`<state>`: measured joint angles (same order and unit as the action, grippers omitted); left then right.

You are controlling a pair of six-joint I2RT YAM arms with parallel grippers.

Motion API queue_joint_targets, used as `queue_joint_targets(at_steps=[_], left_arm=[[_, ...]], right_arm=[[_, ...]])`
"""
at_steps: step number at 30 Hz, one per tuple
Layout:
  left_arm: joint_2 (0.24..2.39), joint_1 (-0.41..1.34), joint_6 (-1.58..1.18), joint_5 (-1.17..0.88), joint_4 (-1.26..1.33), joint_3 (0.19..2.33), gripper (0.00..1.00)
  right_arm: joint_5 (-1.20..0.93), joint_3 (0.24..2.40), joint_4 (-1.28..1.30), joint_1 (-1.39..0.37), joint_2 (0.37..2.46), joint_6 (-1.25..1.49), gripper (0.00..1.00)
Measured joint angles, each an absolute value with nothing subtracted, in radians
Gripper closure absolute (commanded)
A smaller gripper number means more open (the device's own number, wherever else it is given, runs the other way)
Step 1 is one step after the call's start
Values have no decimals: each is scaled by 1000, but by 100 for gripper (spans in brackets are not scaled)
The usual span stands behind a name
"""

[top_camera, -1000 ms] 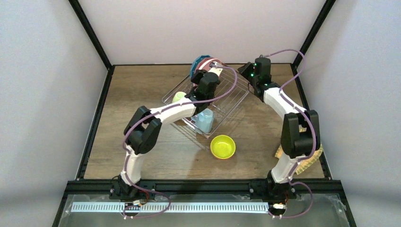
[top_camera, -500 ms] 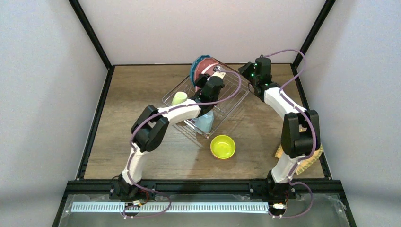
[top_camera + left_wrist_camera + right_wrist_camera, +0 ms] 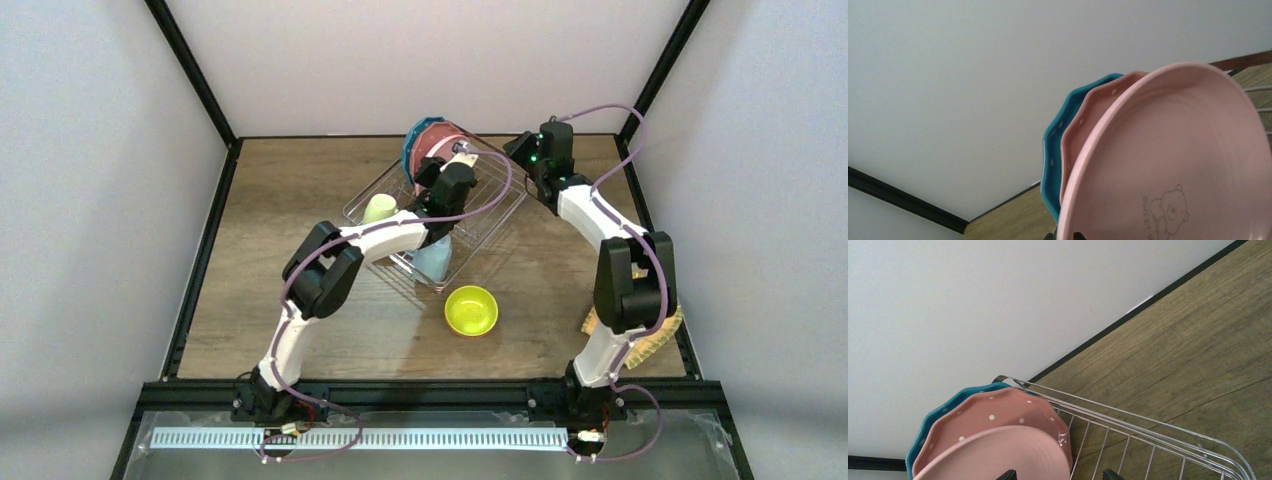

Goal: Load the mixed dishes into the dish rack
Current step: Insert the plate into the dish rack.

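The wire dish rack (image 3: pixel 500 215) sits mid-table, turned at an angle. A blue dotted plate (image 3: pixel 1055 145), a pink dotted plate (image 3: pixel 998 415) and a plain pink plate (image 3: pixel 1188 165) stand on edge at its far corner. My left gripper (image 3: pixel 1064 235) is shut on the plain pink plate's rim; from above it (image 3: pixel 450 162) is over the rack. My right gripper (image 3: pixel 1060 475) is open and empty, by the rack's far right corner (image 3: pixel 522 150). A pale green mug (image 3: pixel 378 208) and a light blue mug (image 3: pixel 435 258) are in the rack.
A lime bowl (image 3: pixel 471 310) sits on the wooden table just in front of the rack. A yellow checked cloth (image 3: pixel 662 335) lies at the right edge, mostly hidden behind the right arm. Black frame rails border the table.
The left arm has swung to the right and brought the plain pink plate up against the two standing plates. It has barely moved in the last half second. The right arm has not moved.
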<state>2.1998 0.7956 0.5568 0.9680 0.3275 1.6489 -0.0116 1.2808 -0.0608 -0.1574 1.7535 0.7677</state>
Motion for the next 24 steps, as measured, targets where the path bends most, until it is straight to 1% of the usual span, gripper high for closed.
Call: queue_joint_targets(at_steps=[2,3,5,6,12,14,24], left_arm=[[2202,795,553,969,328,1650,70],[2202,796,551,970,328,1650,65],[2206,796,546,974,328,1651,47],[2206,796,543,978,327,1651,41],[2207,796,519,999,327,1663,21],[2207,796,515,1008,328,1669,18],[2207,795,482,1077,282,1715,13]], right_arm=[[-12,1281,-66,-157,1760,768,2],[-12,1281,-68,-157,1764,768,2],[-11,1281,-71,-157,1773,767,2],[-12,1281,-72,-157,1776,767,2],[-12,1281,-74,-157,1782,767,2],[-12,1281,-75,-157,1782,767,2],[-25,1281,-75,-157,1782,761,2]])
